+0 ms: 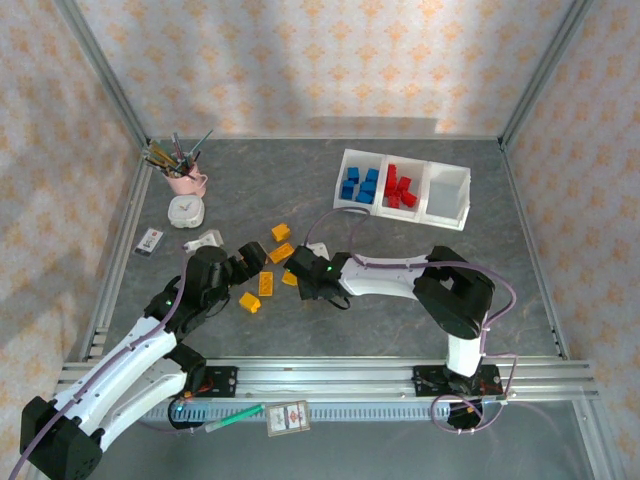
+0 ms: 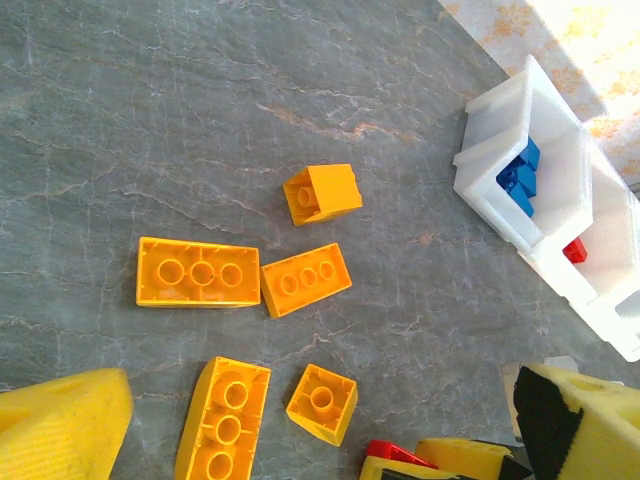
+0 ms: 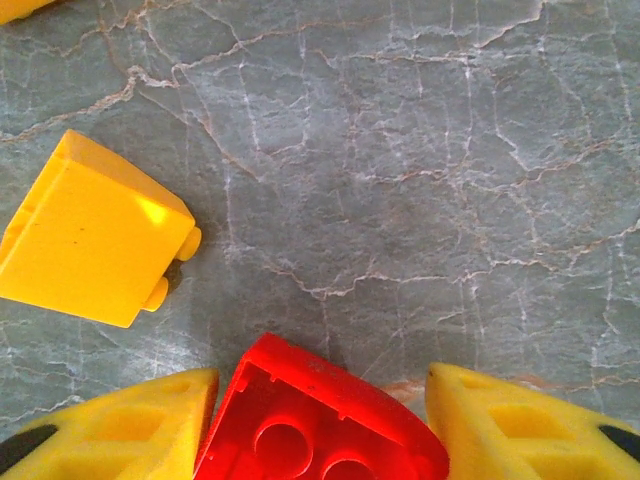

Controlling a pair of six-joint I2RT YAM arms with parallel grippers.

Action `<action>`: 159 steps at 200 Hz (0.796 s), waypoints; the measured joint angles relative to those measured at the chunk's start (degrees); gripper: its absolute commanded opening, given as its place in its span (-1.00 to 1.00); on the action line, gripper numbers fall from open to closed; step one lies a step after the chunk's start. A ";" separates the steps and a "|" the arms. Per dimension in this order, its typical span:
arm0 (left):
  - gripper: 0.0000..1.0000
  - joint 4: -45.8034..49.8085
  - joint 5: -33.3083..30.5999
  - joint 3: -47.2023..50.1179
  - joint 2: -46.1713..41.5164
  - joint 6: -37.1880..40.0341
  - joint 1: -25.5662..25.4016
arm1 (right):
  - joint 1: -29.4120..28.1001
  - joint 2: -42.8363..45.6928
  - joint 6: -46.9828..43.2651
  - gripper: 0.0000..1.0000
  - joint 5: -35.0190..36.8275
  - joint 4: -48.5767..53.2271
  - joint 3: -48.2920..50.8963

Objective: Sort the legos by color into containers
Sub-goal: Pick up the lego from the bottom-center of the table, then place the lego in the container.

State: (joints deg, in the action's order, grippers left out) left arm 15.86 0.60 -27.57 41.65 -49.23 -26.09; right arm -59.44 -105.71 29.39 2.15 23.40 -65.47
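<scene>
The right gripper (image 1: 298, 263) is low over the middle of the counter (image 1: 420, 250) and is partly open around one red lego (image 3: 320, 425). In the right wrist view, the brick sits between the two yellow fingers (image 3: 130, 430) with its hollow underside toward the camera. A single yellow lego (image 3: 95, 235) lies on the counter just beside and ahead of this gripper. The left gripper (image 1: 245, 266) is close to the right one, with its fingers (image 2: 60, 420) spread wide and nothing between them. Beneath and ahead of it, five yellow legos (image 2: 195, 272) lie loose in a cluster on the counter, some touching and some slightly apart. The white tray (image 1: 448, 212) stands at the far right of the counter, well apart from both grippers. Its left compartment holds blue legos (image 1: 358, 185), and the middle compartment holds red legos (image 1: 400, 188). A pink cup (image 1: 186, 181) of pens stands at the far left.
</scene>
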 measured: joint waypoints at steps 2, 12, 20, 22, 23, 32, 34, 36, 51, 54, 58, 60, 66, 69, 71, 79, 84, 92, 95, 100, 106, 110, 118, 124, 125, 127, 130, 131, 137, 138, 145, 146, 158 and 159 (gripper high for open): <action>0.99 0.00 0.00 0.00 0.00 0.00 0.00 | 0.00 0.00 0.00 0.02 0.00 0.00 0.00; 0.98 -0.02 0.15 0.00 0.00 0.00 0.00 | 0.15 0.07 0.22 0.02 -0.13 0.07 0.00; 0.98 -0.02 0.31 0.00 0.00 0.02 0.00 | 0.37 0.22 0.42 0.02 -0.26 0.24 0.00; 0.98 -0.04 0.39 0.00 0.00 0.02 0.00 | 0.48 0.28 0.46 0.02 -0.35 0.26 0.00; 0.99 -0.04 0.42 0.00 0.00 0.04 0.00 | 0.50 0.31 0.46 0.02 -0.39 0.28 0.00; 0.98 -0.15 0.61 -0.02 0.11 0.04 0.00 | 1.07 0.85 0.59 0.02 -0.63 0.68 0.00; 0.99 -0.20 0.68 -0.02 0.13 0.07 0.00 | 1.25 1.07 0.63 0.02 -0.66 0.76 0.00; 0.98 -0.22 0.70 -0.02 0.15 0.09 0.00 | 1.44 1.27 0.63 0.02 -0.72 0.85 0.00; 0.98 -0.39 1.51 -0.11 0.79 0.22 0.00 | 3.15 3.30 0.63 0.04 -0.90 1.29 0.07; 0.98 -0.50 1.73 -0.15 0.98 0.24 0.00 | 3.61 3.80 0.63 0.04 -0.85 1.33 0.09; 0.99 -0.66 1.95 -0.24 1.36 0.28 0.00 | 4.11 4.42 0.63 0.04 -0.90 1.33 0.11; 0.99 -0.70 2.03 -0.28 1.46 0.31 0.00 | 4.46 4.83 0.61 0.04 -0.87 1.40 0.13; 0.99 -0.79 2.38 -0.55 2.03 0.46 0.00 | 5.42 5.88 0.61 0.04 -0.85 1.51 0.13; 0.98 -0.94 2.60 -0.68 2.36 0.50 0.00 | 6.12 6.51 0.57 0.04 -0.87 1.55 0.13; 0.99 -1.09 2.73 -0.79 2.58 0.63 0.00 | 6.47 6.88 0.59 0.05 -0.85 1.60 0.13; 0.98 -1.57 3.50 -1.29 3.52 0.87 0.00 | 8.11 8.31 0.52 0.05 -0.79 1.70 0.13; 0.98 -2.01 3.85 -1.62 4.15 0.92 0.00 | 9.27 9.11 0.35 0.05 -0.74 1.79 0.13; 0.98 -2.84 4.59 -2.14 5.11 1.14 0.00 | 11.30 10.32 0.09 0.07 -0.55 1.95 0.13; 0.98 -3.26 4.90 -2.36 5.53 1.22 0.00 | 12.39 10.80 -0.13 0.08 -0.42 1.99 0.13; 0.98 -3.76 5.18 -2.69 6.10 1.27 0.00 | 13.81 11.37 -0.39 0.08 -0.26 2.03 0.13; 0.98 -4.59 5.66 -3.15 6.93 1.31 0.00 | 15.63 11.91 -0.90 0.09 -0.11 2.10 0.13; 0.98 -5.05 6.03 -3.43 7.54 1.33 0.00 | 17.20 12.22 -1.11 0.09 0.00 2.16 0.11; 0.99 -6.21 6.58 -3.96 8.63 1.33 0.00 | 20.11 12.59 -1.70 0.09 0.24 2.29 -0.04; 0.98 -7.06 6.95 -4.37 9.53 1.36 0.00 | 22.36 12.63 -2.27 0.09 0.42 2.38 -0.33; 0.98 -7.17 6.97 -4.44 9.64 1.36 0.00 | 22.84 12.63 -2.34 0.09 0.48 2.36 -0.39; 0.98 -7.50 7.15 -4.59 9.99 1.36 0.00 | 23.30 12.63 -2.49 0.09 0.55 2.34 -0.46; 0.98 -7.89 7.34 -4.81 10.51 1.40 -0.02 | 24.70 12.61 -2.80 0.09 0.63 2.40 -0.72; 0.98 -8.09 7.45 -4.94 10.71 1.44 -0.02 | 24.96 12.61 -2.89 0.09 0.66 2.40 -0.76; 0.98 -8.83 7.91 -5.51 11.82 1.53 -0.07 | 27.06 12.57 -3.39 0.09 0.87 2.36 -1.18; 0.98 -8.94 7.96 -5.57 11.93 1.55 -0.04 | 27.52 12.57 -3.52 0.09 0.92 2.36 -1.31; 0.98 -9.94 8.35 -6.36 13.38 1.70 -0.07 | 29.77 12.57 -4.09 0.09 1.09 2.40 -2.03; 0.98 -10.08 8.41 -6.47 13.53 1.70 -0.09 | 29.94 12.55 -4.13 0.09 1.14 2.36 -2.12; 0.98 -11.69 9.01 -7.98 16.26 1.79 -0.44 | 33.62 11.98 -5.22 0.09 1.55 2.27 -4.31; 0.98 -11.91 9.09 -8.17 16.61 1.81 -0.50 | 33.79 11.91 -5.27 0.09 1.57 2.25 -4.44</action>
State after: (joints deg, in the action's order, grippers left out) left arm 3.95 9.69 -35.75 58.26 -47.42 -26.59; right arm -25.65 -93.80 24.12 3.73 25.65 -69.91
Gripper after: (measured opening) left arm 0.992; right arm 0.546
